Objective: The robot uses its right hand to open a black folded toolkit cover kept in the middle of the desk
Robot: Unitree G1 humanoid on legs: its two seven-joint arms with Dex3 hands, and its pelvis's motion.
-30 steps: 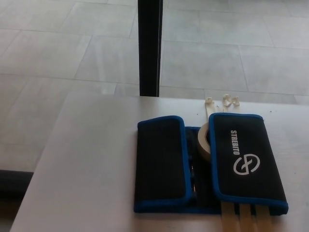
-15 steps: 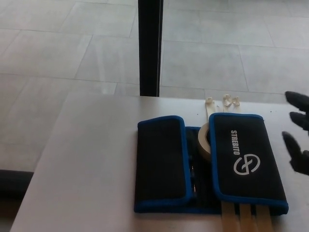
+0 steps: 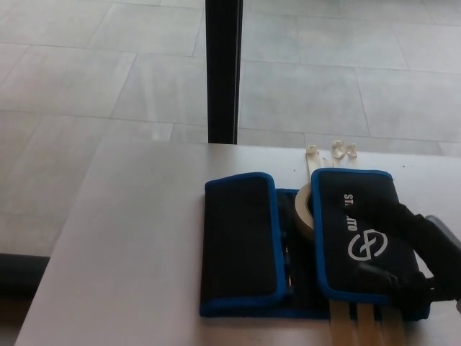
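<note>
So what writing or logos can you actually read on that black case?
"ST": white letters on the right flap of the toolkit cover; the middle of the word is hidden by the right hand.
Letters past the finger: "ITO".
White round logo below: a sign, no words.
Left flap: no text.

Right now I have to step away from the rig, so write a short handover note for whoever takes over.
Right hand: in from the right, its fingers lying across the right flap of the black toolkit cover; whether it grips the flap cannot be told.
Left hand: not in view.
The cover lies mid-desk, both blue-edged flaps folded flat, a roll of tape showing between them.
Done: the reach to the right flap.
Left: swing that flap open, probably outward to the right.
</note>
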